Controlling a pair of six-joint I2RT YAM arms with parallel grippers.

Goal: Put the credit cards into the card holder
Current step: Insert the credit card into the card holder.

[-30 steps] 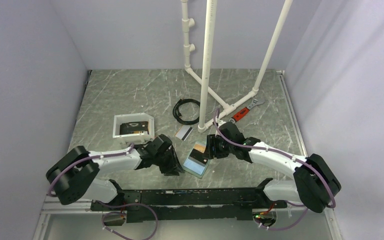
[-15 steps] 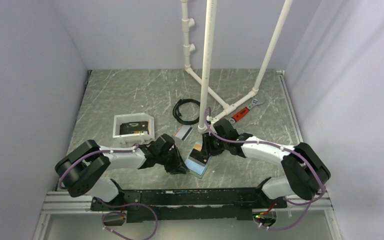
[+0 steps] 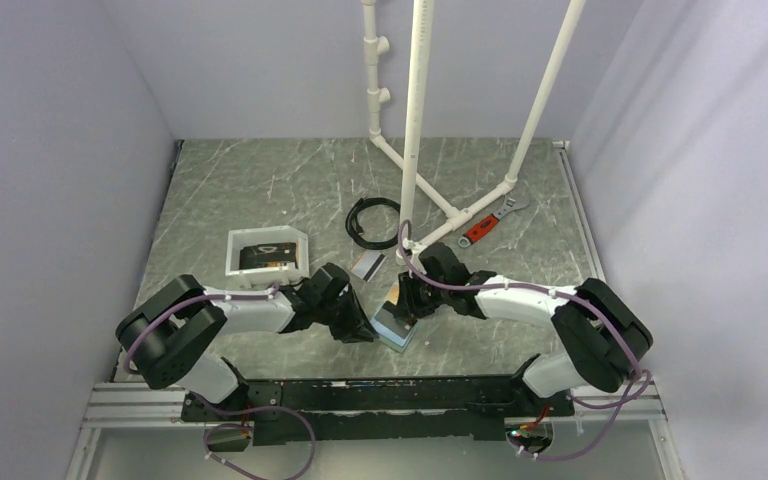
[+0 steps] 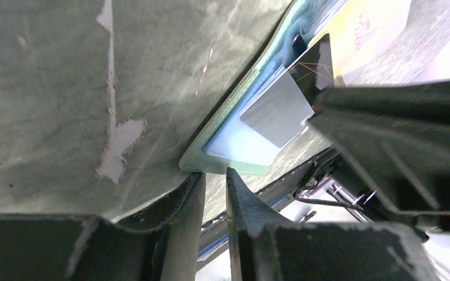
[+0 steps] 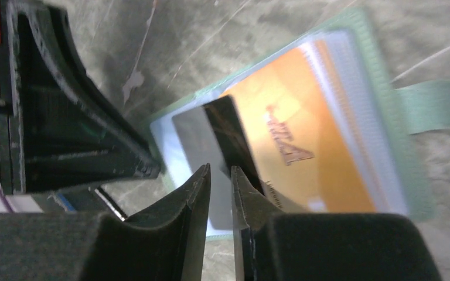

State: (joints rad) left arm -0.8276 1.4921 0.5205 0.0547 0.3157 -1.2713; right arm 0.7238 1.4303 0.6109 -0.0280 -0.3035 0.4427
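Note:
The card holder (image 3: 400, 337) lies open on the table, grey-green with light blue inner faces. An orange card (image 5: 304, 146) lies on it, with a grey-and-black card (image 5: 225, 132) over its left part. My right gripper (image 5: 220, 170) is nearly shut, its tips down at that dark card's near end, nothing visibly between the jaws; it also shows in the top view (image 3: 407, 305). My left gripper (image 4: 214, 174) is nearly shut at the holder's near corner (image 4: 211, 165), nothing between the jaws, and shows in the top view (image 3: 363, 333).
A white tray (image 3: 235, 262) holding dark cards (image 3: 265, 255) stands to the left. A loose grey-striped card (image 3: 366, 265) lies behind the holder. Further back are a black cable coil (image 3: 370, 218), a white pipe frame (image 3: 415, 150) and a red-handled wrench (image 3: 485, 225).
My right gripper has moved left and closer over the holder. My left gripper has edged right up to the holder's left corner. The holder and cards have barely shifted.

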